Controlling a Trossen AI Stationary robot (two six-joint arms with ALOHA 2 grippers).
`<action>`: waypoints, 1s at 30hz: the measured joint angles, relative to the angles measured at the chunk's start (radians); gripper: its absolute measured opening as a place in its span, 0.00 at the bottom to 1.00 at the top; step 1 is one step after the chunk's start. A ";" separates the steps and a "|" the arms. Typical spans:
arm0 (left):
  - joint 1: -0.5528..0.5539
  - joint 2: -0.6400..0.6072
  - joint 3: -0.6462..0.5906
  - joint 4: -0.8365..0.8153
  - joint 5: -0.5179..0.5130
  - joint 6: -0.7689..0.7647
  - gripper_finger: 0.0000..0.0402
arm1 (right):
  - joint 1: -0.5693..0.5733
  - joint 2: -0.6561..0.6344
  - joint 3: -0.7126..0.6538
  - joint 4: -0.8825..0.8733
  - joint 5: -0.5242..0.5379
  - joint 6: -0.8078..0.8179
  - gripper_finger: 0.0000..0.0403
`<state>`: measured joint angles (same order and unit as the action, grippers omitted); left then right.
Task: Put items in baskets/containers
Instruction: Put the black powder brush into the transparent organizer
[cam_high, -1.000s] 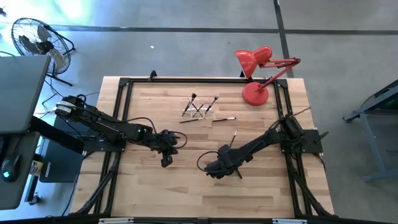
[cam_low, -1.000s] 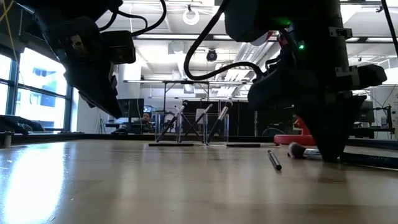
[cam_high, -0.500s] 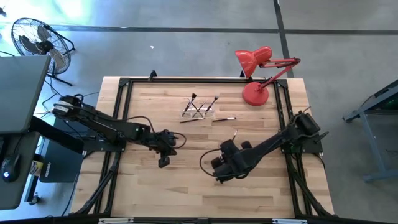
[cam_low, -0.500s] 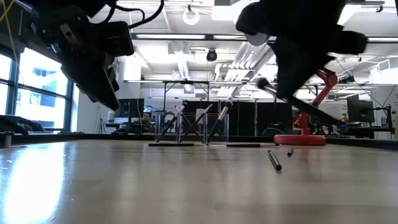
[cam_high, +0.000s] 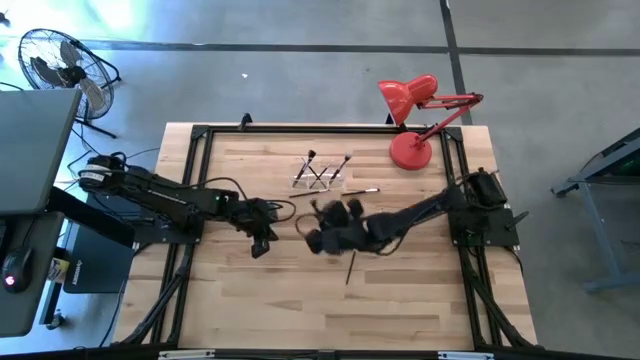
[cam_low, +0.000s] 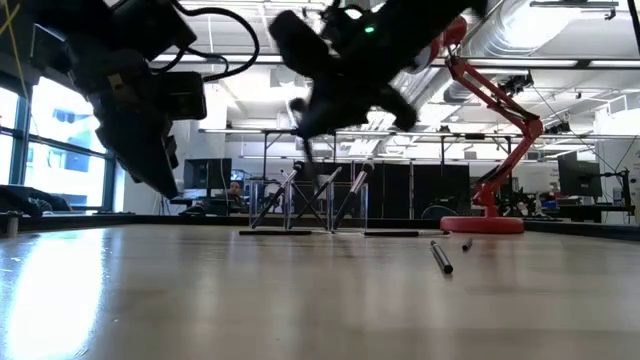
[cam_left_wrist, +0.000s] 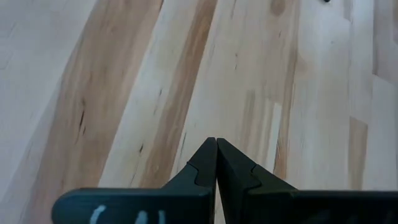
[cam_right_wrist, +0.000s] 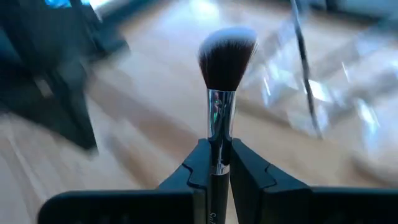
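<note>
While swinging across from the table's (cam_high: 250, 300) right side, carried off the wood toward mid-table: right gripper (cam_right_wrist: 219, 163) clenched on a brush (cam_right_wrist: 224, 74), so one more item likely bound for the holder (cam_high: 318, 176). Left gripper (cam_left_wrist: 216, 163) clamped empty, left of centre. Holder held several leaning brushes; two brushes (cam_low: 440, 256) lay beside it.
</note>
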<state>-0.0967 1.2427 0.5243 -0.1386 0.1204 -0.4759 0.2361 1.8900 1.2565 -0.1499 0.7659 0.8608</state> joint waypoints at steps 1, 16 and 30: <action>0.000 -0.006 -0.002 -0.003 0.002 0.000 0.00 | -0.022 0.000 -0.020 0.115 -0.014 -0.074 0.07; 0.061 -0.023 -0.004 -0.130 0.002 0.048 0.00 | -0.350 0.018 -0.206 0.899 -0.362 -0.574 0.02; 0.214 -0.029 -0.003 -0.179 0.085 0.136 0.00 | -0.428 0.061 -0.187 0.894 -0.478 -0.605 0.01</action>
<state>0.1173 1.2140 0.5213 -0.3178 0.2049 -0.3394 -0.1921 1.9511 1.0691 0.7444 0.2882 0.2557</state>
